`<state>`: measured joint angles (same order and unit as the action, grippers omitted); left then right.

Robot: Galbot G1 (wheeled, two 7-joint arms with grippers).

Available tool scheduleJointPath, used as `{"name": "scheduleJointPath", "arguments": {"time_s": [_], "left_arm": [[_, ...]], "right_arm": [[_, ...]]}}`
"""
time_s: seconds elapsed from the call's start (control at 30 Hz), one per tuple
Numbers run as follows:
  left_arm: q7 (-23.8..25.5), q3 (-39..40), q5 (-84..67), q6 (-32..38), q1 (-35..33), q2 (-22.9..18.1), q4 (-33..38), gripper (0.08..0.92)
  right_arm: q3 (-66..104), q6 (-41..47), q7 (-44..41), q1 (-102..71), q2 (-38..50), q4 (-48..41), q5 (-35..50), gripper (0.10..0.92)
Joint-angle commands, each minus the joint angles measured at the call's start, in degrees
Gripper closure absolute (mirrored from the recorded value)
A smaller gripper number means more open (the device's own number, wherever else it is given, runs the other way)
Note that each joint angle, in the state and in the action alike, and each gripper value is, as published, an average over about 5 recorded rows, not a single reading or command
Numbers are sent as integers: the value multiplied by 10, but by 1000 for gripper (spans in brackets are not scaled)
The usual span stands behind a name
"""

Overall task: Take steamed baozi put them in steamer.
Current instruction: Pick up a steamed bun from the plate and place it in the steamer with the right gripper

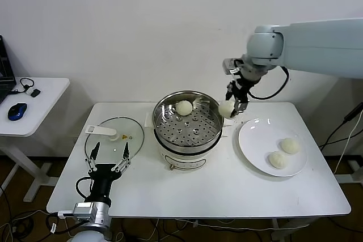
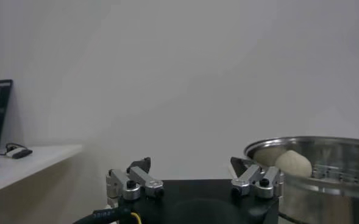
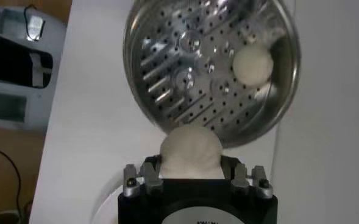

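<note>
1. Your right claw (image 1: 231, 105) held one steamed baozi (image 1: 227, 109) in the air, just over the steamer's (image 1: 188, 122) right rim and beside the white plate (image 1: 255, 154). In the right wrist view the bun (image 3: 190, 150) sat between the two fingers (image 3: 135, 181), which stood part-way closed on its sides, neither wide nor narrow.

2. You had one bun (image 1: 184, 107) already lying on the perforated tray toward the back of the pot; two more (image 1: 290, 145) (image 1: 278, 160) waited on the plate, close together.

3. Risk, as judged: the held bun hung above the rim, not yet above the tray. Had you opened the claw here, the bun could have struck the steel edge and rolled onto the desk (image 1: 227, 188) or back toward the plate.

4. Risk, as judged: the dough was soft. A tighter squeeze would have dented it, and a looser one could have let it slip during travel.

5. Risk, as judged: a low approach could have caught the fingers on the rim and nudged the pot on its white base. A release too near the back could have landed on the bun already placed.

6. Your left claw (image 1: 108, 152) rested idle at the desk's front left, by the glass lid (image 1: 113, 137), with its fingers spread wide and nothing between them; the left wrist view showed the same empty gap, with the steamer (image 2: 325, 176) off to one side.
</note>
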<state>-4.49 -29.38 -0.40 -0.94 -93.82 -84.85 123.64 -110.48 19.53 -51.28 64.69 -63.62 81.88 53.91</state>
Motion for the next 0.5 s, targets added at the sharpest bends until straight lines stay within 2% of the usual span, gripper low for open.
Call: {"name": "scheduleJointPath", "arguments": {"time_s": [0.03, 0.2, 0.5], "left_arm": [[0, 2, 3, 0, -4, -2, 7, 177], [0, 2, 4, 1, -10, -4, 12, 177], [1, -2, 4, 1, -9, -4, 14, 177]], "right_arm": [[77, 39, 26, -55, -100, -45, 44, 366], [112, 42, 28, -124, -139, -121, 26, 364], [150, 51, 30, -209, -190, -209, 1, 364]]}}
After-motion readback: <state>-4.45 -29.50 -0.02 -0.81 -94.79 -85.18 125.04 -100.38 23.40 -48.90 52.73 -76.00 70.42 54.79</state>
